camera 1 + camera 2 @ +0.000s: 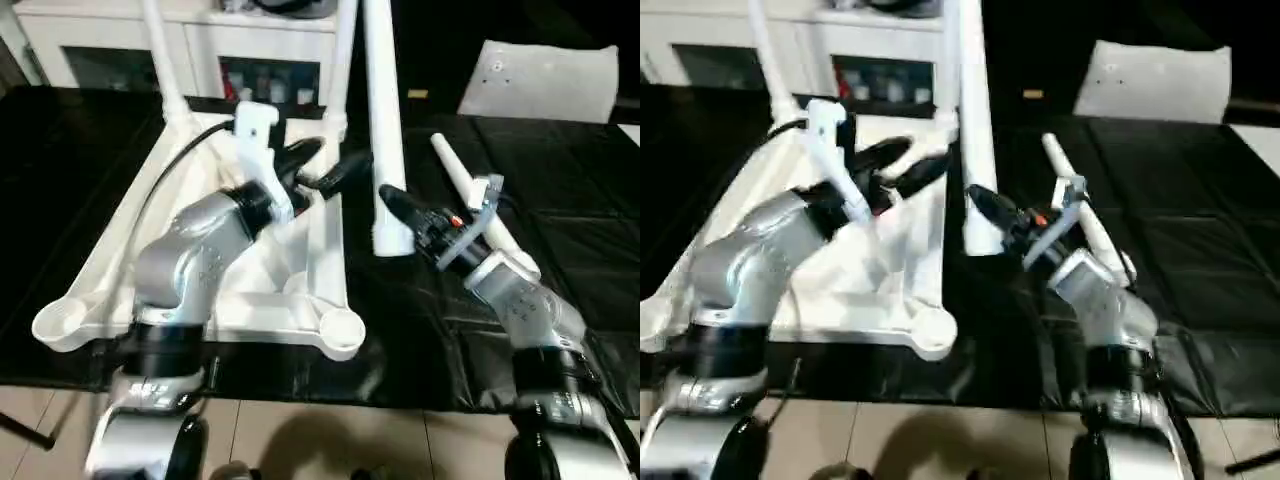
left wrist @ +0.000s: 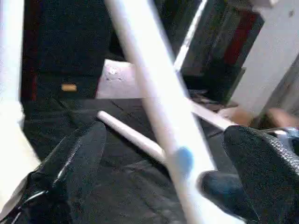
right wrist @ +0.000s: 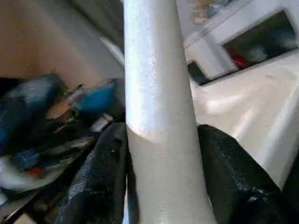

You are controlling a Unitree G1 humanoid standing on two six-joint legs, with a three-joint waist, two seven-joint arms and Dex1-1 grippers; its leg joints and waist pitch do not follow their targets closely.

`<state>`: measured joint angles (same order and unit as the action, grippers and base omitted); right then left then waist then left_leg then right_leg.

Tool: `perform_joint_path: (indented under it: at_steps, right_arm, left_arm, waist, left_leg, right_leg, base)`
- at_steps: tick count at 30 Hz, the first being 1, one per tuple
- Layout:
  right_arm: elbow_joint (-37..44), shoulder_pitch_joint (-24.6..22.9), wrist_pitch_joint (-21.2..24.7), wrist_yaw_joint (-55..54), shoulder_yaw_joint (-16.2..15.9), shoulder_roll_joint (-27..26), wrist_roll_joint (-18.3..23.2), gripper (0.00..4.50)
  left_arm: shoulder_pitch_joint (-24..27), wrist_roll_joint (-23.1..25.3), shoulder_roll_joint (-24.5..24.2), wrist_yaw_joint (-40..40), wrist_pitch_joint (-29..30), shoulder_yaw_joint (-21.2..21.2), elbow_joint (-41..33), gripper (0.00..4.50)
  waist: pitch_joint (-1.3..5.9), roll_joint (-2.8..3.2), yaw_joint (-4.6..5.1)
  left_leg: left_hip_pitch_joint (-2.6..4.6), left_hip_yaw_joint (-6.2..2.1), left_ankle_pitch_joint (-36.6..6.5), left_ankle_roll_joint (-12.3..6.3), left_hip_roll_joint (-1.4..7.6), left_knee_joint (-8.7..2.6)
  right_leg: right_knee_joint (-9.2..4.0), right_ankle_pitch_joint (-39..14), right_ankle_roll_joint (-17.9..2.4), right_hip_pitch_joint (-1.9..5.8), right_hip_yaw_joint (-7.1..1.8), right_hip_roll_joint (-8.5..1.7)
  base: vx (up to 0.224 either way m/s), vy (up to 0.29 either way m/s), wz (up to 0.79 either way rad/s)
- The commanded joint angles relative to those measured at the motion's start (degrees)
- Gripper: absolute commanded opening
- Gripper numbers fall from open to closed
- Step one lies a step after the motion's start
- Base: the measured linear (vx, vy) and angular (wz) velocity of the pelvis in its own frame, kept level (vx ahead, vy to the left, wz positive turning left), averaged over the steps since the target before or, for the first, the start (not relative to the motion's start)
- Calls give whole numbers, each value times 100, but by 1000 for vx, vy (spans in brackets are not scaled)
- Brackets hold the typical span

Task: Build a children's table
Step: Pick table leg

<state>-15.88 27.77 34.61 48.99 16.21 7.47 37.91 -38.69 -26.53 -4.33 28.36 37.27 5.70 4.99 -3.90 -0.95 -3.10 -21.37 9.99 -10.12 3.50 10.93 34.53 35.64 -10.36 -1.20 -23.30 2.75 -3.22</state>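
Left eye view: white plastic tabletop (image 1: 300, 300) lying ribbed underside up on the black-covered bench (image 1: 560, 170), round sockets at its corners; four white tube legs: two standing in the far sockets, one loose leg (image 1: 470, 195) on the cover, one held leg (image 1: 385, 120); left gripper (image 1: 325, 165) spread wide, holding nothing. Right wrist view: right gripper (image 3: 163, 182) pinching the held leg between both black fingers (image 3: 100, 182).
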Motion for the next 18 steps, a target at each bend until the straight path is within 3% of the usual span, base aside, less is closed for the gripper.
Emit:
perform_joint_path:
  at_steps: [1,4,8,18]
  right_arm:
    - [533,-176,253,180,-147,-47,278,188]
    - [1130,-502,536,232,-294,-121,576,188]
    - [1305,-597,678,201,-367,-102,671,188]
    - [1498,-692,839,99,-471,-28,735,187]
  left_arm:
    - [-220,-188,69,-104,129,157,248,450]
    - [-346,-304,153,-6,236,186,526,450]
    - [-375,-690,304,86,238,370,463,414]
    - [-268,-1502,287,827,605,527,219,414]
  waist:
    - [414,20,-14]
    - [439,64,-45]
    - [459,55,-46]
    - [426,39,-55]
  left_leg:
    - [65,-38,-1117,-155,132,-370]
    - [76,-59,-1053,-124,156,-384]
    - [48,-59,-889,-156,164,-385]
    - [52,-56,-989,-111,162,-402]
  right_leg:
    - [-573,-1796,-871,316,-212,-363]
    - [-557,-1622,-900,309,-204,-373]
    - [-526,-1169,-1098,329,-194,-384]
    - [-578,-1680,-921,318,-200,-411]
  base:
    - [0,0,0]
    - [0,0,0]
    - [0,0,0]
    - [0,0,0]
